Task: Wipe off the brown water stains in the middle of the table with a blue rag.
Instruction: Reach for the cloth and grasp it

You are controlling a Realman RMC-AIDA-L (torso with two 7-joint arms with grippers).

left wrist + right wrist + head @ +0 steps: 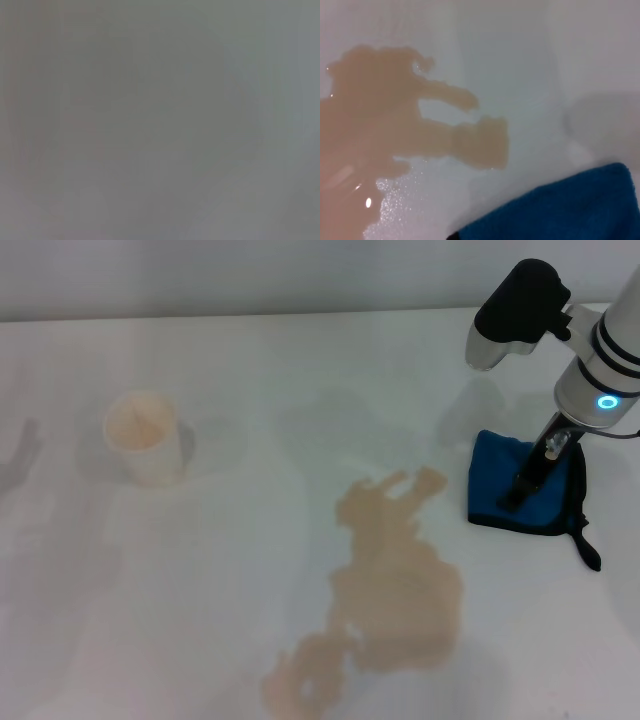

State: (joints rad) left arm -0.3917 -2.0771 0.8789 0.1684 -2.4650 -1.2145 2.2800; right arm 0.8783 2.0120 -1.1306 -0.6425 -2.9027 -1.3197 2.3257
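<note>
Brown water stains (385, 590) spread across the table (200, 620) at the near edge of the head view, a ragged tan puddle running from about six o'clock up toward the centre, with lobes reaching out at its far end toward one o'clock. Right wrist view picked up the same puddle (395, 130), glossy, with two blunt fingers of liquid pointing toward the blue rag (560, 210), bare white table (530, 75) between them. Just beside the puddle's far lobes, at about three o'clock in the head view, the blue rag (500, 490) lay bunched on the tabletop, apart from the stain, its black loop tab (588, 545) trailing off the near corner. Right gripper (522, 490) was down on that rag, dark fingers (535, 472) pressed into the cloth; the jaw gap itself could not be made out, so I cannot tell how wide they stood or whether they were pinching the fabric. Above it rose the white forearm with a glowing blue ring (607, 402), up at two o'clock. Farther back and across, at about ten o'clock, a cream paper cup (145, 437) stood upright, well apart from the stain and the rag. Left gripper did not show in any view, and the left wrist view gave only a flat grey blur.
</note>
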